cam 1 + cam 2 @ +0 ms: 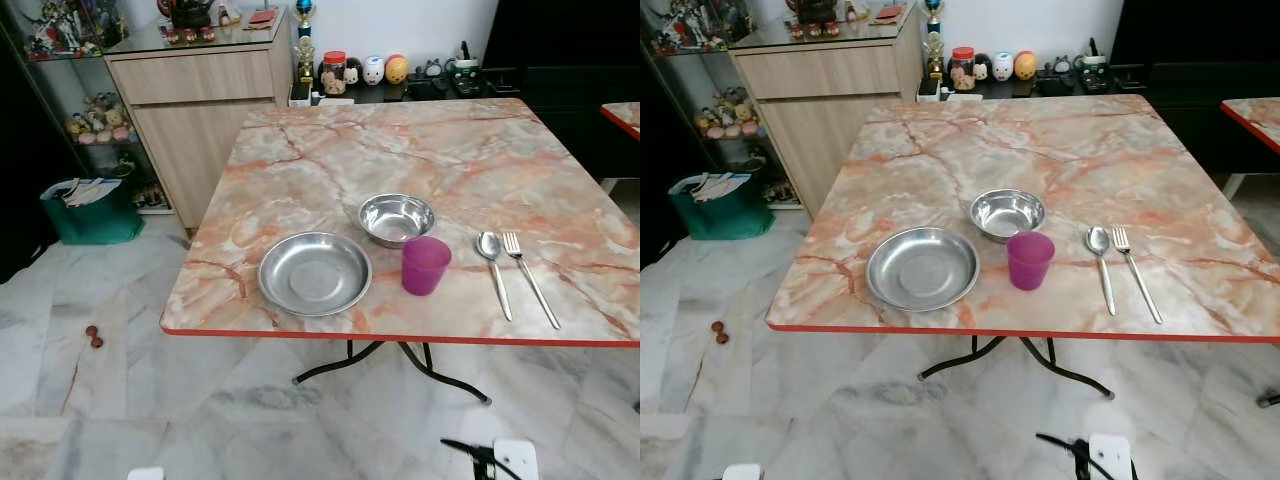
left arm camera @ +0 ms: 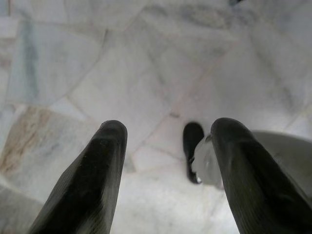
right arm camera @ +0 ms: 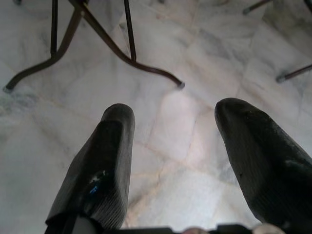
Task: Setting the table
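A marble-patterned table (image 1: pixel 420 150) with a red edge stands in front of me. Near its front edge lie a flat steel plate (image 1: pixel 314 272), a steel bowl (image 1: pixel 396 218) behind it, a purple cup (image 1: pixel 425 265) to the right of the plate, and a spoon (image 1: pixel 492 265) and fork (image 1: pixel 530 275) side by side further right. My left gripper (image 2: pixel 168 134) hangs open over the marble floor. My right gripper (image 3: pixel 175 117) also hangs open above the floor, near the table's black legs (image 3: pixel 97 34). Nothing is between either pair of fingers.
A wooden cabinet (image 1: pixel 200 110) stands at the back left, with a green bin (image 1: pixel 90 210) beside it. Jars and figurines (image 1: pixel 365 70) line a low dark shelf behind the table. Another table's corner (image 1: pixel 622 115) shows at far right. Small dark objects (image 1: pixel 93 336) lie on the floor.
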Available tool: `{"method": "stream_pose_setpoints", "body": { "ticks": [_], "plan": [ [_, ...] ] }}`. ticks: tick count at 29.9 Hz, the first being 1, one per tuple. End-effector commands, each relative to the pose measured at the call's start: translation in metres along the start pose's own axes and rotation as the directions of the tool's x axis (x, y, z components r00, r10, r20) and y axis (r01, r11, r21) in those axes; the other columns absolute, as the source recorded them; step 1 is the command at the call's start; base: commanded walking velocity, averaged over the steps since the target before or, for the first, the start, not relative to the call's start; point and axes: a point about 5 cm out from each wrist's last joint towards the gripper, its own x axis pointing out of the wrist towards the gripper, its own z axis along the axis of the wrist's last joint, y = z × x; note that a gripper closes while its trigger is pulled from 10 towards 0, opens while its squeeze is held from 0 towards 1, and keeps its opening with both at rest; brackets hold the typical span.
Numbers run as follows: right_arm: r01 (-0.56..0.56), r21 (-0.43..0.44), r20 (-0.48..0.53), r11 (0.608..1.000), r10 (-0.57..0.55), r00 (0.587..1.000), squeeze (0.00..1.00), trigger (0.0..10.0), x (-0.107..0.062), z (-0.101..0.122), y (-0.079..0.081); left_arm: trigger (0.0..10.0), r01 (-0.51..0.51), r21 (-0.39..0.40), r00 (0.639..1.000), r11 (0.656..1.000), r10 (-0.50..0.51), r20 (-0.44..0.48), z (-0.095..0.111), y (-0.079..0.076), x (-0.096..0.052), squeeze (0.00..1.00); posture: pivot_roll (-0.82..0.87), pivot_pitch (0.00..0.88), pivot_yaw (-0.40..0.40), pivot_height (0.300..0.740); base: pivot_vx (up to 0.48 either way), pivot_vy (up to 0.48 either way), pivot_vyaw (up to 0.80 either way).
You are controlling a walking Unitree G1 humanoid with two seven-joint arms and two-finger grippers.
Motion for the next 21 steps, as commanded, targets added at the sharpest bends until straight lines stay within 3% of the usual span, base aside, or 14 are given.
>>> {"method": "stream_pose_setpoints", "body": {
  "ticks": [1, 16, 21],
  "plan": [
    [-0.003, 0.001, 0.026, 1.0, 0.003, 1.0, 0.0, 10.0, 0.0, 0.003, 0.002, 10.0, -0.013, 0.017, 1.0, 1.0, 0.014, -0.006, -0.002, 0.007, -0.002, 0.0, -0.06, 0.0, 0.055, 0.74, 0.0, 0.0, 0.0],
    [0.033, 0.008, 0.126, 0.999, -0.034, 0.991, 0.0, 10.0, 0.0, 0.015, -0.003, 10.0, -0.035, 0.004, 0.999, 0.999, 0.035, 0.01, -0.004, 0.013, -0.004, 0.0, -0.06, 0.0, 0.054, 0.74, 0.0, 0.0, 0.0],
    [0.058, 0.005, 0.203, 0.998, -0.058, 0.977, 0.0, 10.0, -0.016, 0.015, -0.006, 10.0, -0.04, 0.006, 0.999, 0.999, 0.04, 0.019, 0.0, 0.012, -0.002, 0.0, -0.08, 0.0, 0.066, 0.74, 0.0, 0.0, 0.0]
  ]
}}
